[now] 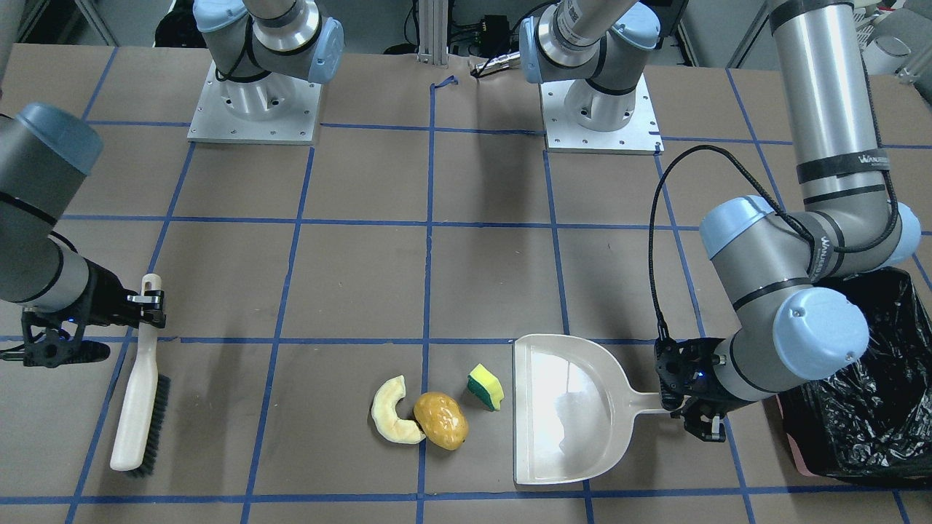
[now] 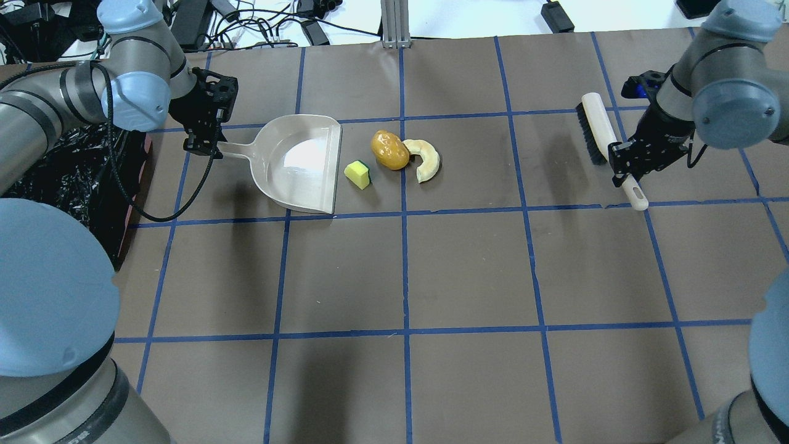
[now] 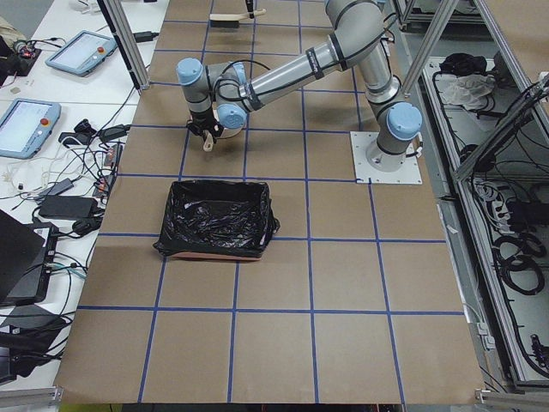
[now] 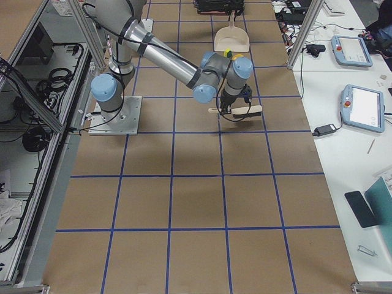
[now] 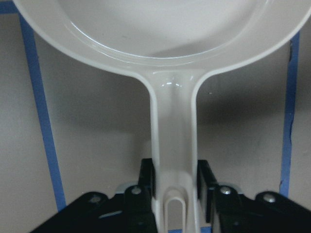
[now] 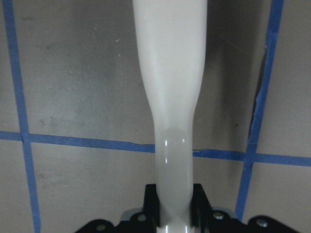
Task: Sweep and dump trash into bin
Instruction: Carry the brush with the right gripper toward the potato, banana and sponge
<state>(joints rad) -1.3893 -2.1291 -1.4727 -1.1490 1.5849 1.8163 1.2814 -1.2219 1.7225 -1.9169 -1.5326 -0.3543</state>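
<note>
left fingers (image 5: 146, 180) grip the dustpan (image 1: 561, 407) handle, right fingers (image 6: 151, 206) grip the brush (image 1: 138, 407) handle, the trash (image 1: 440, 420) lies lower centre on the counter (image 1: 364, 276) beside the pan's mouth, bin (image 1: 866, 407) at lower right.

Light: we see bright, even overhead light across the bench (image 2: 468, 271).
Shadows: we find soft, diffuse patches at the overhead view's centre.
Glare: white patch inside the dustpan (image 1: 564, 407); glints on the bin (image 1: 866, 407).
Focus: our wrist views blur along their lower edges.
</note>
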